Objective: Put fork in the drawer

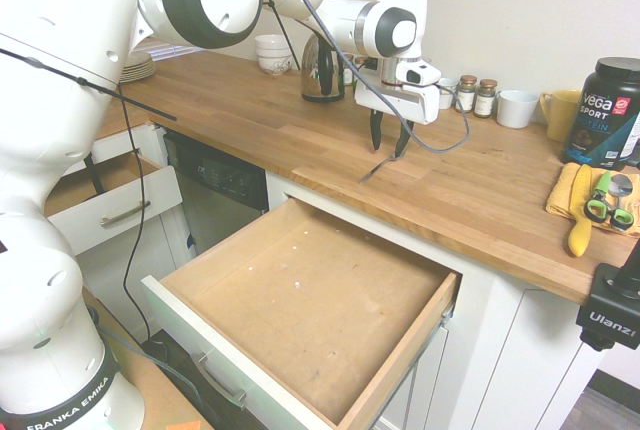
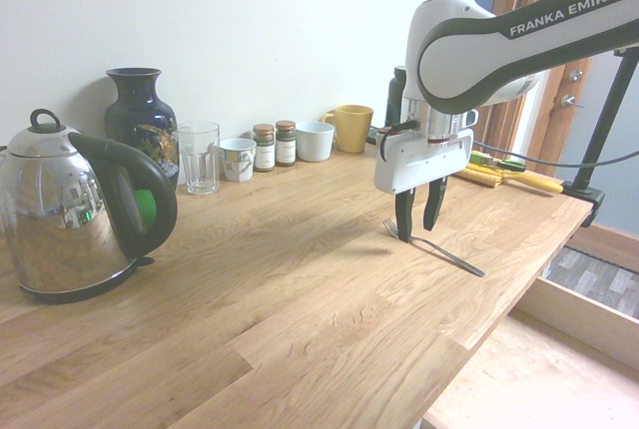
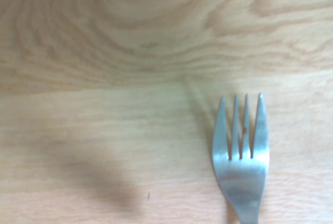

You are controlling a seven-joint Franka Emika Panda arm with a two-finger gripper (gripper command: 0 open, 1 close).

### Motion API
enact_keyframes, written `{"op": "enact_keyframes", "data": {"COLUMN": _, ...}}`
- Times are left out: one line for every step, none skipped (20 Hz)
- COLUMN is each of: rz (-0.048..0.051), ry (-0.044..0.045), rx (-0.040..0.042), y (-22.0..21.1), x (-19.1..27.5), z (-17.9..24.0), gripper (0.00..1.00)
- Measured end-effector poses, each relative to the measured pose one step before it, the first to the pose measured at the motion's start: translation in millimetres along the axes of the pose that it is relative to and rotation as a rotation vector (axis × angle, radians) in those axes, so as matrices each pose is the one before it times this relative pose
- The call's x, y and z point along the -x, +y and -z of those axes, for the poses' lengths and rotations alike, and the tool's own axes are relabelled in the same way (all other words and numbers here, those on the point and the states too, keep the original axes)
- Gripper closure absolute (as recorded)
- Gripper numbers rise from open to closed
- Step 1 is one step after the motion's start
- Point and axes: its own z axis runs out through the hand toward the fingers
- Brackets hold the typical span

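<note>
Pincer (image 2: pixel 419 233) pointing straight down over the wooden surface (image 2: pixel 300 289), fingers apart with a clear gap between them, nothing clamped. Fingertips low, at or just above the fork (image 2: pixel 435 247); contact not resolvable from either exterior view.

Fork lying flat on the surface, near the front edge, outside the drawer (image 1: pixel 300 290). In the second exterior view, tines directly beneath the pincer, thin handle running out toward the surface edge. Wrist view: four tines and neck of fork (image 3: pixel 240 156) sharp against wood grain, flat on the surface.

Drawer pulled fully out below the surface edge: wide, shallow, light brown wooden bottom, white front panel, metal bar handle (image 1: pixel 222 382). Fork well apart from it, up on the surface behind and above the drawer's back edge.

Smaller white-fronted drawer (image 1: pixel 110 212) also open, off to one side beyond the dishwasher (image 1: pixel 215 190).

Along the wall: steel kettle (image 2: pixel 75 224), dark blue vase (image 2: pixel 140 115), clear glass (image 2: pixel 200 157), two spice jars (image 2: pixel 275 145), white cup (image 2: pixel 315 140), yellow mug (image 2: pixel 349 127). Yellow cloth with green-handled tool (image 1: pixel 600 205) and dark protein tub (image 1: pixel 612 110) at the far end of the surface.
</note>
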Motion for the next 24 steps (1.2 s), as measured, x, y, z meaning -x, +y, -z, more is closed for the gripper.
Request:
{"op": "enact_keyframes", "data": {"rz": 0.00037, "ry": -0.00140, "rx": 0.00156, "y": 0.11, "x": 0.53, "z": -1.40, "gripper": 0.00}}
{"op": "enact_keyframes", "data": {"rz": -0.00012, "ry": -0.00105, "rx": 0.00117, "y": 0.18, "x": 0.32, "z": -1.16, "gripper": 0.00}}
{"op": "enact_keyframes", "data": {"rz": -0.00022, "ry": -0.00106, "rx": 0.00117, "y": 0.31, "x": 0.22, "z": -1.28, "gripper": 0.00}}
{"op": "enact_keyframes", "data": {"rz": -0.00020, "ry": -0.00081, "rx": 0.00090, "y": 0.29, "x": 0.19, "z": -1.19, "gripper": 0.00}}
{"op": "enact_keyframes", "data": {"rz": -0.00016, "ry": 0.00009, "rx": -0.00007, "y": 0.10, "x": 0.06, "z": -0.63, "gripper": 0.00}}
{"op": "enact_keyframes", "data": {"rz": -0.00016, "ry": 0.00019, "rx": -0.00017, "y": 0.00, "x": -0.01, "z": -0.40, "gripper": 0.00}}
{"op": "enact_keyframes", "data": {"rz": -0.00010, "ry": -0.00002, "rx": 0.00007, "y": -0.03, "x": -0.05, "z": -0.45, "gripper": 0.00}}
{"op": "enact_keyframes", "data": {"rz": -0.00013, "ry": -0.00034, "rx": 0.00041, "y": 0.05, "x": -0.06, "z": -0.47, "gripper": 0.00}}
{"op": "enact_keyframes", "data": {"rz": -0.00009, "ry": -0.00013, "rx": 0.00015, "y": 0.04, "x": -0.04, "z": -0.13, "gripper": 0.00}}
{"op": "enact_keyframes", "data": {"rz": 0.00001, "ry": -0.00008, "rx": 0.00010, "y": -0.01, "x": 0.00, "z": -0.10, "gripper": 0.00}}
{"op": "enact_keyframes", "data": {"rz": 0.00006, "ry": -0.00031, "rx": 0.00036, "y": -0.02, "x": 0.03, "z": -0.32, "gripper": 0.00}}
{"op": "enact_keyframes", "data": {"rz": 0.00030, "ry": -0.00069, "rx": 0.00080, "y": -0.04, "x": 0.26, "z": -0.54, "gripper": 0.00}}
{"op": "enact_keyframes", "data": {"rz": 0.00035, "ry": -0.00085, "rx": 0.00096, "y": 0.01, "x": 0.36, "z": -0.71, "gripper": 0.00}}
{"op": "enact_keyframes", "data": {"rz": 0.00025, "ry": -0.00073, "rx": 0.00085, "y": 0.12, "x": 0.39, "z": -1.27, "gripper": 1.00}}
{"op": "enact_keyframes", "data": {"rz": 0.00012, "ry": 0.00005, "rx": 0.00005, "y": 0.25, "x": 0.39, "z": -2.26, "gripper": 1.00}}
{"op": "enact_keyframes", "data": {"rz": -0.00007, "ry": -0.00155, "rx": 0.00178, "y": 0.59, "x": 0.53, "z": -3.03, "gripper": 1.00}}
{"op": "enact_keyframes", "data": {"rz": -0.00024, "ry": 0.00025, "rx": -0.00062, "y": 0.34, "x": 0.28, "z": -2.14, "gripper": 1.00}}
{"op": "enact_keyframes", "data": {"rz": -0.00009, "ry": 0.00139, "rx": -0.00141, "y": -0.06, "x": -0.14, "z": -0.14, "gripper": 1.00}}
{"op": "enact_keyframes", "data": {"rz": -0.00026, "ry": 0.00102, "rx": -0.00123, "y": -0.05, "x": -0.08, "z": -0.21, "gripper": 1.00}}
{"op": "enact_keyframes", "data": {"rz": -0.00013, "ry": 0.00061, "rx": -0.00065, "y": -0.05, "x": -0.03, "z": 0.05, "gripper": 1.00}}
{"op": "enact_keyframes", "data": {"rz": -0.00013, "ry": 0.00017, "rx": -0.00020, "y": -0.02, "x": -0.01, "z": 0.02, "gripper": 1.00}}
{"op": "enact_keyframes", "data": {"rz": -0.00025, "ry": 0.00021, "rx": -0.00021, "y": -0.04, "x": 0.01, "z": -0.01, "gripper": 1.00}}
{"op": "enact_keyframes", "data": {"rz": -0.00019, "ry": 0.00005, "rx": -0.00006, "y": -0.04, "x": 0.03, "z": 0.00, "gripper": 1.00}}
{"op": "enact_keyframes", "data": {"rz": 0.00017, "ry": 0.00041, "rx": -0.00044, "y": -0.32, "x": 0.26, "z": 0.06, "gripper": 1.00}}
